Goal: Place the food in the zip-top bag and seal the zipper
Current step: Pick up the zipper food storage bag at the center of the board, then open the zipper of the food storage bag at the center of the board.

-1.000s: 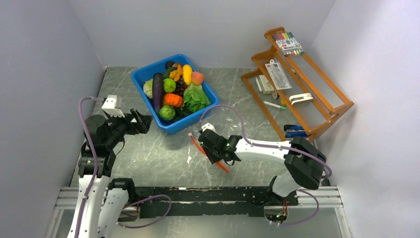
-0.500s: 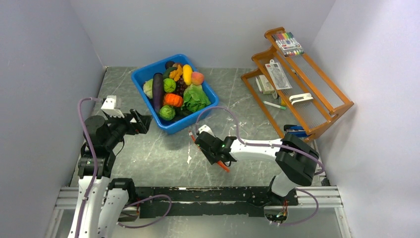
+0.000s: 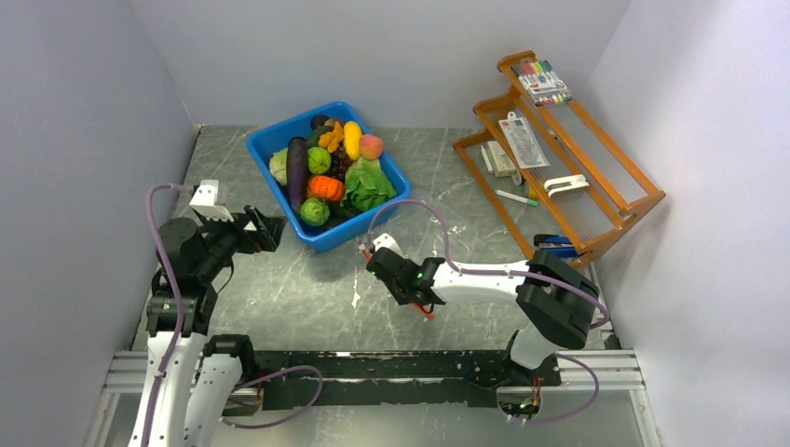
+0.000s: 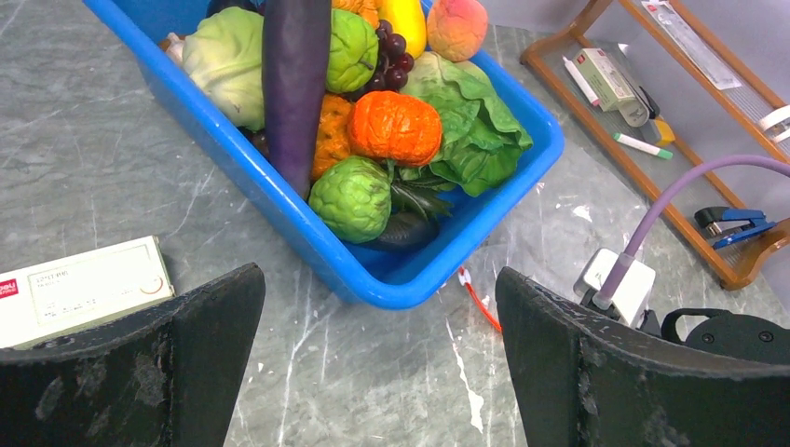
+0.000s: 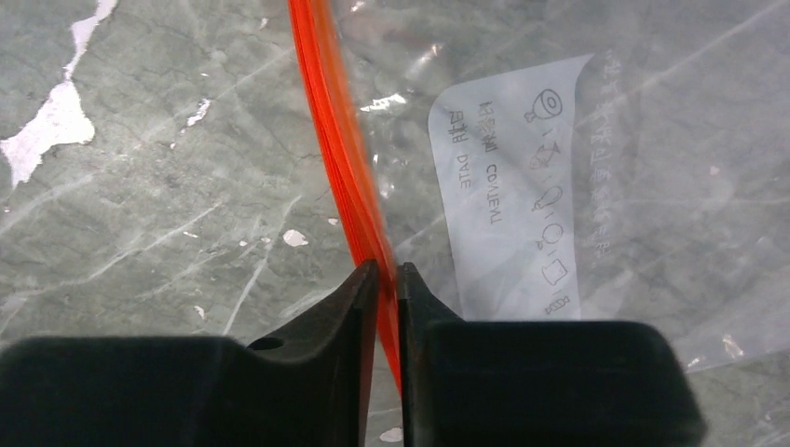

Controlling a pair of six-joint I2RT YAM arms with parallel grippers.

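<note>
The food [image 3: 328,172] is piled in a blue bin [image 3: 264,160]: purple eggplant [image 4: 296,74], green cabbage-like balls [image 4: 352,197], an orange piece [image 4: 394,126], a peach [image 4: 456,26]. The clear zip-top bag [image 5: 606,186] lies flat on the table. Its red-orange zipper [image 5: 340,140] runs between the fingers of my right gripper [image 5: 388,275], which is shut on it. From above, that right gripper [image 3: 410,296] covers most of the strip. My left gripper [image 4: 380,279] hangs open and empty by the bin's near corner, also seen from above as the left gripper [image 3: 265,228].
A wooden rack [image 3: 559,158] with markers and small packets stands at the right. A blue stapler [image 3: 554,247] lies at its foot. A white box [image 4: 84,289] lies on the table left of the bin. Grey walls close in on three sides.
My right gripper has slid a little left along the red-orange strip and closed its fingers onto it. The left arm has not moved.
</note>
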